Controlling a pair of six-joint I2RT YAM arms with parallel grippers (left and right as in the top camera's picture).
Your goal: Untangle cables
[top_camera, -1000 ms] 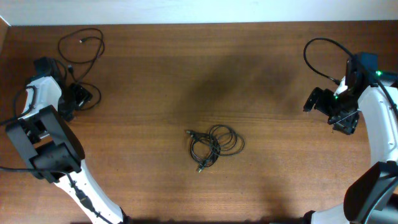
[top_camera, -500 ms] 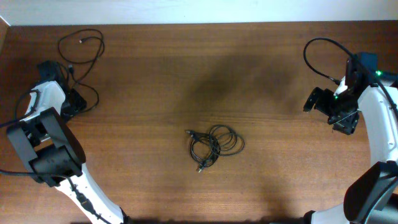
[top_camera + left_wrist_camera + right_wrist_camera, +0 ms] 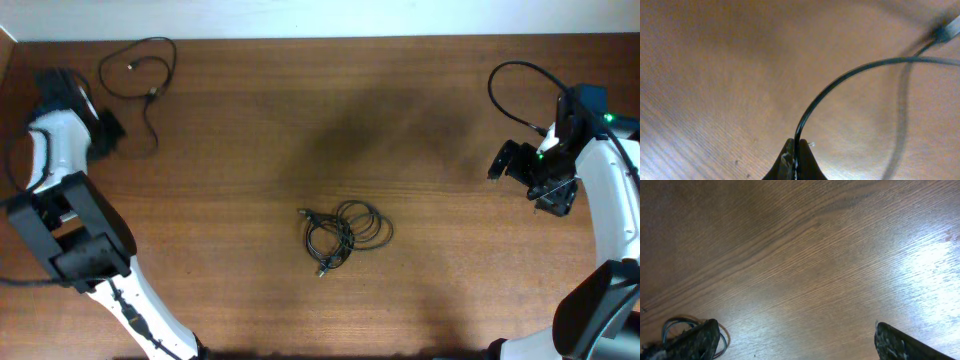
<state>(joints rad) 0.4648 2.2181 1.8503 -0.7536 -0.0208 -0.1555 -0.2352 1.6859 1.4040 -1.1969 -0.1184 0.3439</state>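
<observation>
A tangle of thin black cables (image 3: 345,232) lies at the table's middle. One separate loose cable (image 3: 150,72) curls at the far left corner. My left gripper (image 3: 107,131) is beside that cable; in the left wrist view the left gripper (image 3: 797,146) is shut on the thin black cable (image 3: 840,80), which arcs away to a small plug (image 3: 947,31). My right gripper (image 3: 508,162) hovers at the right side, far from the tangle. In the right wrist view the right gripper (image 3: 797,342) stands wide open over bare wood, and a bit of the tangle (image 3: 672,324) shows behind its left finger.
The wooden table (image 3: 250,150) ends at a pale wall strip along the far edge. A thicker black arm cable (image 3: 515,90) loops above the right arm. The left arm's base (image 3: 75,235) stands at the near left.
The left gripper has shut on the loose cable and moved toward the far left, dragging the cable's near loop with it. The right arm and the tangle have not moved.
</observation>
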